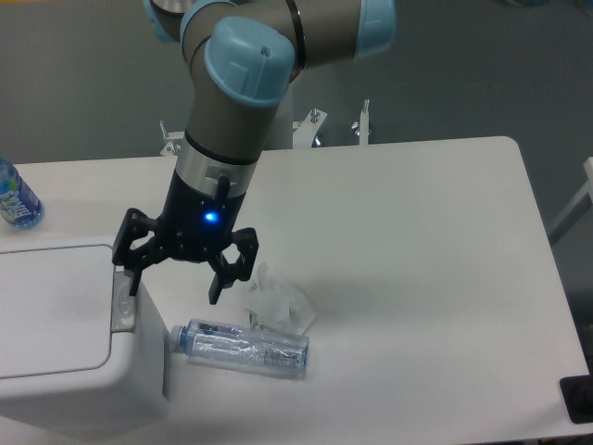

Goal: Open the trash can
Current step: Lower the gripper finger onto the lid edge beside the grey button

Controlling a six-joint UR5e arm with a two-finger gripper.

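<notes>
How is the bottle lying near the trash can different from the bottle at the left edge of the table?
The clear bottle lies on its side just right of the trash can, seen whole, with a pale cap toward the bin. The blue bottle looks upright behind the bin and is cut off by the picture's edge. The first looks colourless, the second strongly blue with a label. Both appear to be small plastic bottles resting on the white table.

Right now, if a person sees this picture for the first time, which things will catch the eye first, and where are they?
First comes the gripper, black with a blue light, open, hanging over the right edge of the white trash can at lower left, near its grey button strip. Next, a clear plastic bottle lies on its side on the table beside the can, with a crumpled clear wrapper just behind it.
</notes>
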